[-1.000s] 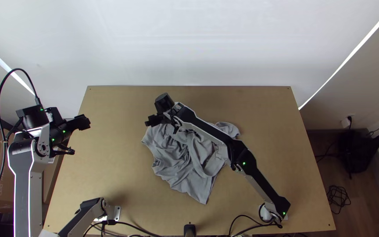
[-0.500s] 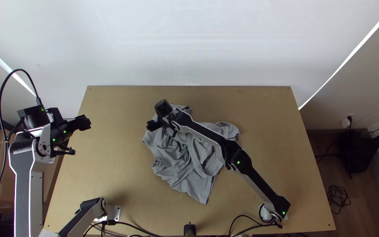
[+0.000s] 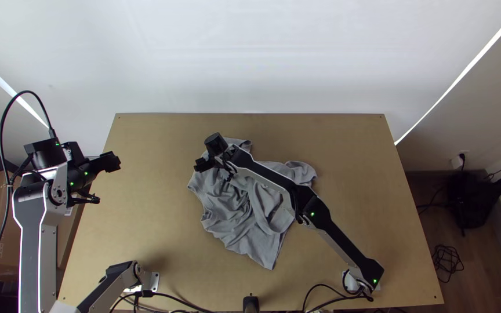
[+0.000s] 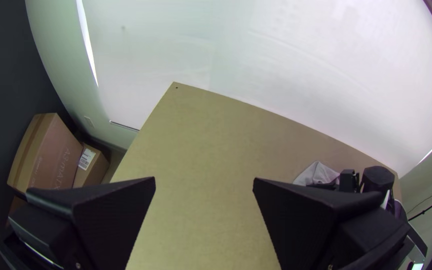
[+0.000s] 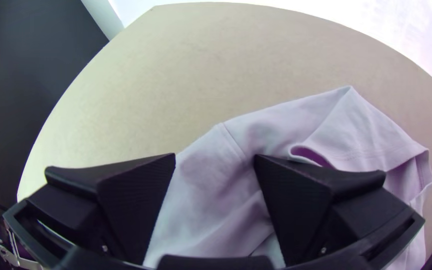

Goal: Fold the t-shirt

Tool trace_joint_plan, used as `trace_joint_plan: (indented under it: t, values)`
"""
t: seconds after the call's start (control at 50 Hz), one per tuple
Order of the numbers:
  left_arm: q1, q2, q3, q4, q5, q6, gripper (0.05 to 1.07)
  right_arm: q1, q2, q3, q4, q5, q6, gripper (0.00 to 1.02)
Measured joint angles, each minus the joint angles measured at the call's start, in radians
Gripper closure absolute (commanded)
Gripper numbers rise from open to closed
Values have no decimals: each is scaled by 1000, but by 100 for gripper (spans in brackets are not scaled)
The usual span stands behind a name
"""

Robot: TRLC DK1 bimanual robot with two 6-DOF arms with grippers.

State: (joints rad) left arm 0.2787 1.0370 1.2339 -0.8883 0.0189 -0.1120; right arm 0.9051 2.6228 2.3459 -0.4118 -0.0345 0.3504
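The grey t-shirt (image 3: pixel 233 211) lies bunched and wrinkled in the middle of the table, partly hidden under the right arm. Over its far left part is my right gripper (image 3: pixel 199 164); in the right wrist view this gripper (image 5: pixel 215 160) is open, with a seam and a sleeve-like part of the shirt (image 5: pixel 361 130) below and beside it. My left gripper (image 3: pixel 117 162) is above the table's left edge, away from the cloth. Its fingers stand wide apart in the left wrist view, where the gripper (image 4: pixel 204 181) has bare table beyond it and a bit of shirt (image 4: pixel 317 173) farther off.
Bare table (image 3: pixel 355 168) surrounds the shirt, with a white wall (image 3: pixel 250 58) behind the far edge. The right arm (image 3: pixel 314 211) crosses above the cloth. Black cables (image 3: pixel 320 285) lie at the near edge; cardboard boxes (image 4: pixel 51 150) stand left of the table.
My right gripper has shifted slightly toward the table's near side, and a far part of the shirt shows beside its wrist. The left arm has barely moved.
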Motion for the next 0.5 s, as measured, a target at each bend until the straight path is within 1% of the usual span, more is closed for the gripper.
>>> trace_joint_plan:
  t: [0.02,0.1,0.12,0.3,0.5]
  values:
    - [0,0,0,0,0,0,11,0,2,0,2,2,-1,62]
    - [0,0,0,0,0,0,11,-4,3,0,3,5,-3,96]
    - [0,0,0,0,0,0,11,-5,3,0,2,4,-3,100]
    - [-6,0,0,0,0,0,11,-18,6,0,4,2,-2,100]
    - [-48,0,-1,0,0,0,11,-45,-32,0,4,0,36,100]
